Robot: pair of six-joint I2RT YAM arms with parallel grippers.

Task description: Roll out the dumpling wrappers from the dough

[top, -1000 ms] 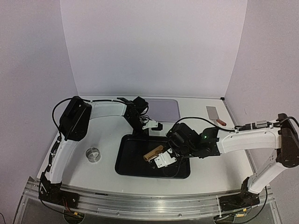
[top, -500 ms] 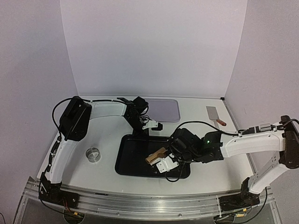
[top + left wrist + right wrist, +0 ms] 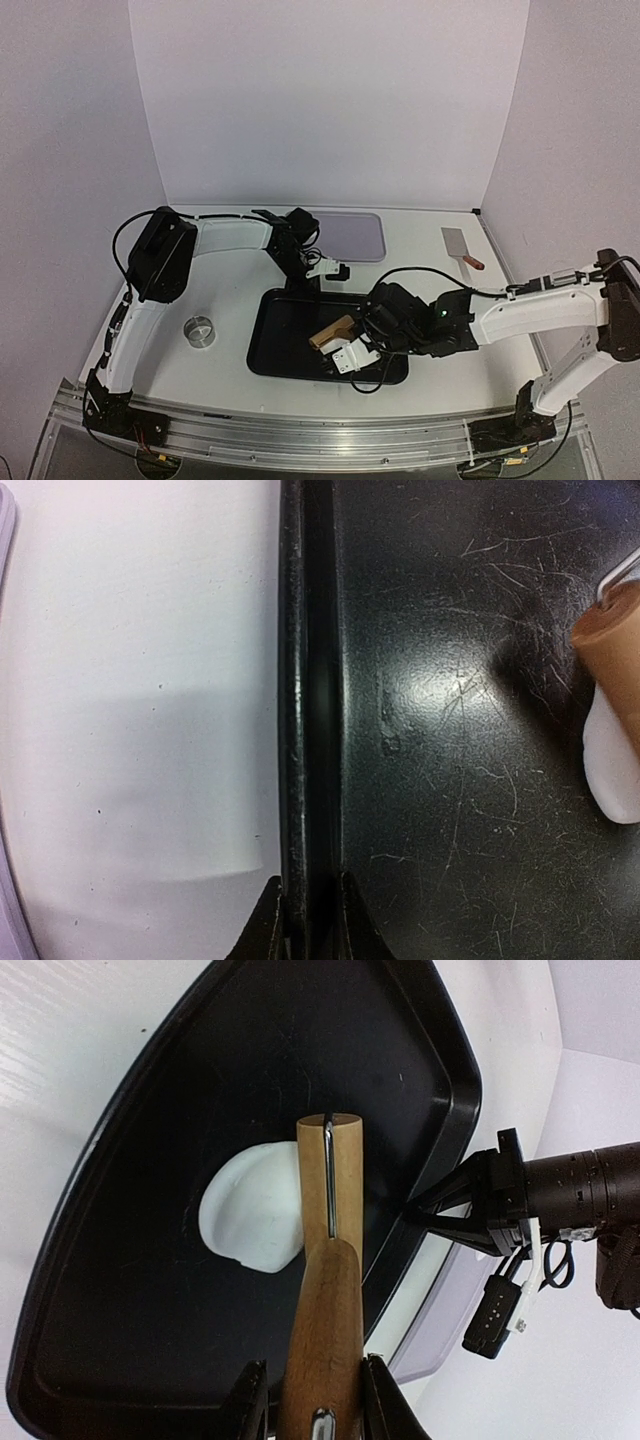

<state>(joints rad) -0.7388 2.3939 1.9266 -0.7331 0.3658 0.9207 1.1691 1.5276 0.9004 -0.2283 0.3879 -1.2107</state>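
Dough (image 3: 250,1210) lies as one soft white lump on the floor of the black tray (image 3: 120,1290), roughly mid-tray, with the wooden rolling pin (image 3: 328,1190) held above its right side and covering part of it. The right gripper (image 3: 318,1405) is clamped on the pin's handle, and only its two dark fingertips show at the bottom edge of its wrist view. The left gripper (image 3: 310,912) is pinched together on the tray's raised far rim, its fingers cut off by the frame. In the left wrist view the lump sits at the right border, half out of frame. From above, a white patch of the dough shows just below the pin, beside the right gripper's white bracket.
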